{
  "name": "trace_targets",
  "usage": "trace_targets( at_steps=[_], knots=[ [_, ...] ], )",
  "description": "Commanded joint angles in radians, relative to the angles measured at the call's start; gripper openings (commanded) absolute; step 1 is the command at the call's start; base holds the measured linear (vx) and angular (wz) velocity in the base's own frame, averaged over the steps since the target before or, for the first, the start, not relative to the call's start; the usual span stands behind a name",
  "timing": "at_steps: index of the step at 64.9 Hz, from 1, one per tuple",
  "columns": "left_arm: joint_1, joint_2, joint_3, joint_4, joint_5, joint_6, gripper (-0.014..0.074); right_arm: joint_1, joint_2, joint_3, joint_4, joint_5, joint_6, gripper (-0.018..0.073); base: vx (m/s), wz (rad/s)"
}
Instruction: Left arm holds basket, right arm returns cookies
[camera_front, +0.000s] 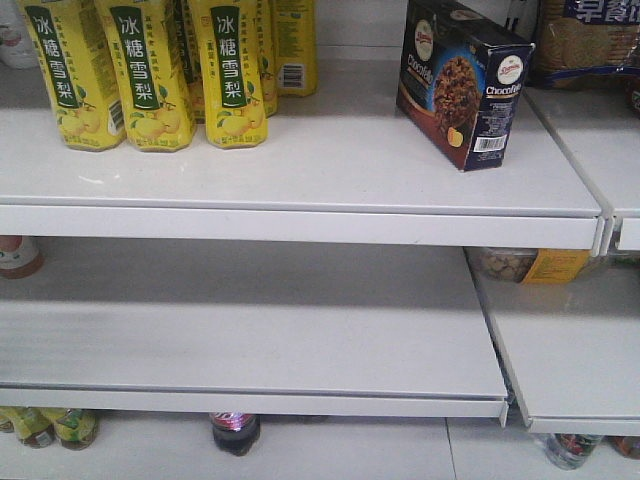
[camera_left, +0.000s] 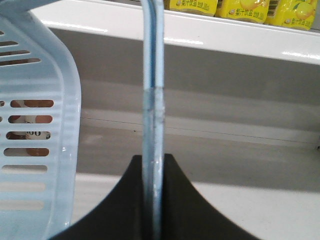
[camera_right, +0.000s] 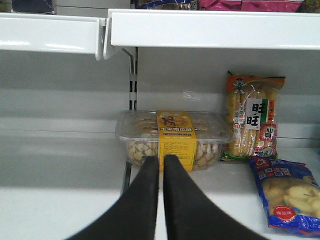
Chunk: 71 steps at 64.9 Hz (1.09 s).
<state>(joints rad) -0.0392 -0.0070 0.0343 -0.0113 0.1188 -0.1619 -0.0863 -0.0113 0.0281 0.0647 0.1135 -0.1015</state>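
A: Chocofello cookie box — where?
B: Upright on top shelf, right end, near front edge, turned at an angle so barcode side faces out. Apart from yellow pear-drink cartons at left. Looks already returned; nothing gripping it.
A: Right tool?
B: Fingers pressed together, nothing between. Pointed at clear tub of snacks with yellow label on lower shelf, not touching as far as visible. Probably backed off from the box, judging by the empty tool.
A: Left tool?
B: Pinching flat light-blue basket handle, handle edge-on and vertical through the black fingers. Slotted basket wall hangs at left, just beside. Held by handle presumably so basket stays level and open for right arm.
A: Basket contents?
B: Cannot tell, only something glimpsed through slots.
A: Other stuff?
B: Rice-cracker pack standing, blue chip bag lying flat, both right of tub.
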Motion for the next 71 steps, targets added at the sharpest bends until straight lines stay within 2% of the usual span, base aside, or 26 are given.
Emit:
trace_targets(
  at_steps=[1, 71],
  knots=[
    [0.001, -0.018, -0.030, 0.011, -0.100, 0.019, -0.0003, -0.004, -0.014, 0.019, -0.005, -0.070, -0.002, -0.0010, 0.00, 0.00],
    [0.001, -0.018, -0.030, 0.011, -0.100, 0.019, -0.0003, -0.004, -0.013, 0.019, -0.005, -0.070, -0.002, -0.0010, 0.00, 0.00]
  ],
)
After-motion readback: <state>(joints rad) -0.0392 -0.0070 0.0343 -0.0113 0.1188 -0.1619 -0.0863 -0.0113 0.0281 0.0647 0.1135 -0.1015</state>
